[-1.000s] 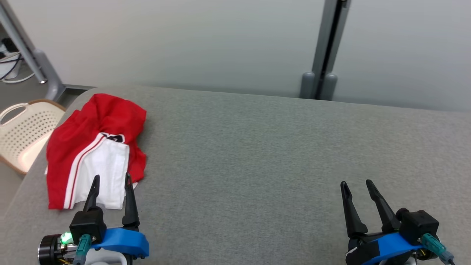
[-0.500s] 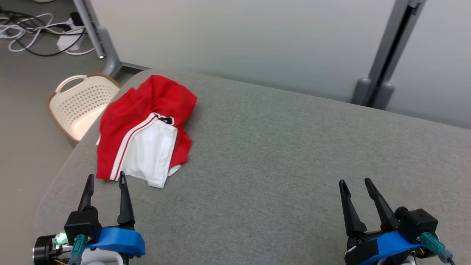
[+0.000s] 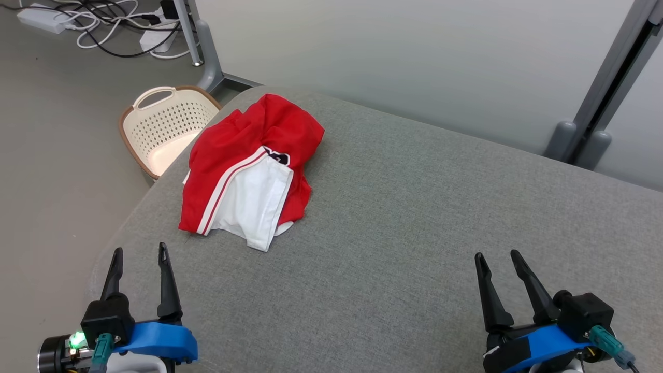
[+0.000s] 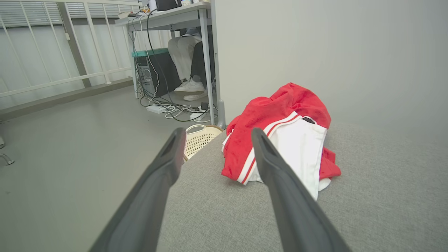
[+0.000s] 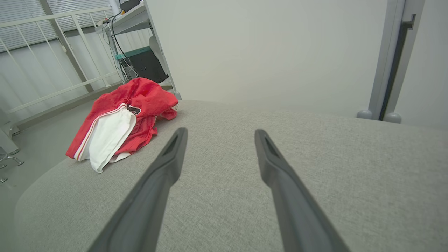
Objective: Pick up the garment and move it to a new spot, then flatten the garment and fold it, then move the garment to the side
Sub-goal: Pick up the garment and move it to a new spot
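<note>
Both grippers, left (image 3: 140, 249) and right (image 3: 496, 255), hover open and empty above the cushion (image 3: 414, 233); the garment (image 3: 248, 171) lies crumpled near its left corner.

An office-like lab room: beyond the left jaws, to their left, a desk (image 4: 164, 15) stands over a computer tower (image 4: 145, 75), tangled cables (image 4: 175, 112) and a power strip (image 4: 156, 109) on the grey floor (image 4: 70, 147); plain partition panels (image 5: 262, 52) rise ahead of the right jaws.

Garment (image 3: 248, 176) on the far left part of the padded surface (image 3: 414, 233), basket (image 3: 171, 119) on the floor just beside that left edge, cables (image 3: 103, 31) farther behind, left gripper (image 3: 140, 247) in front of the garment, right gripper (image 3: 496, 254) well apart at front right.
</note>
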Controlling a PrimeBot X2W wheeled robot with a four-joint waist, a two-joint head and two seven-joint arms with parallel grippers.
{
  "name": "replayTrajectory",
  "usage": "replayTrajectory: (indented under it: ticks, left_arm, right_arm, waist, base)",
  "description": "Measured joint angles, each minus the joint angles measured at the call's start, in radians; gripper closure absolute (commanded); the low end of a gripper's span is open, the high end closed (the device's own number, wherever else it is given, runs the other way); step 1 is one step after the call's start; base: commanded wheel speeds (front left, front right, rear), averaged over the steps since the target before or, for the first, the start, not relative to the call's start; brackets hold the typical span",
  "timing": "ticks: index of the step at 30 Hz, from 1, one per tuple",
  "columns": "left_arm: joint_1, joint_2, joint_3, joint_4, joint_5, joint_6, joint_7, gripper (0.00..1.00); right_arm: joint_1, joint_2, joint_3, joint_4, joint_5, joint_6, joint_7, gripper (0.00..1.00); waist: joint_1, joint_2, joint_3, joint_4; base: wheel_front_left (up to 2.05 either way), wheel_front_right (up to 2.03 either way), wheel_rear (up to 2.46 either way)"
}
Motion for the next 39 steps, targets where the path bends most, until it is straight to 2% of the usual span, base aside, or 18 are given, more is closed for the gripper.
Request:
replayTrajectory:
  ticks: [7,16,23,30,39]
  left_arm:
    - [0.003,0.000,0.009,-0.003,-0.002,0.004,0.000,0.00]
    - [-0.040,0.023,0.028,0.000,-0.017,-0.012,0.000,0.00]
    - [-0.206,0.076,0.086,0.026,-0.057,-0.036,0.000,0.00]
    - [-0.412,0.142,0.142,0.077,-0.085,-0.071,0.000,0.00]
    - [-0.645,0.220,0.138,0.318,-0.107,-0.129,0.001,0.00]
  right_arm:
    - [-0.005,0.000,0.005,0.002,0.000,0.000,0.000,0.00]
    - [-0.019,0.000,0.018,-0.001,-0.013,0.000,0.000,0.00]
    - [-0.056,0.000,0.026,-0.036,-0.085,0.000,0.000,0.00]
    - [-0.110,0.000,0.025,-0.077,-0.163,0.001,0.000,0.00]
    - [-0.166,0.000,0.033,-0.152,-0.228,0.001,0.007,0.00]
  waist:
    - [0.0000,0.0000,0.002,0.005]
    - [0.0000,0.0000,0.015,-0.031]
    - [0.0000,0.0000,0.075,-0.082]
    - [0.0001,0.0000,0.181,-0.148]
    - [0.0002,0.0000,0.332,-0.238]
  base:
    - [0.00,0.00,0.00]
    - [0.00,0.00,0.00]
    - [0.00,0.00,0.00]
    - [0.00,0.00,0.00]
    - [0.00,0.00,0.00]
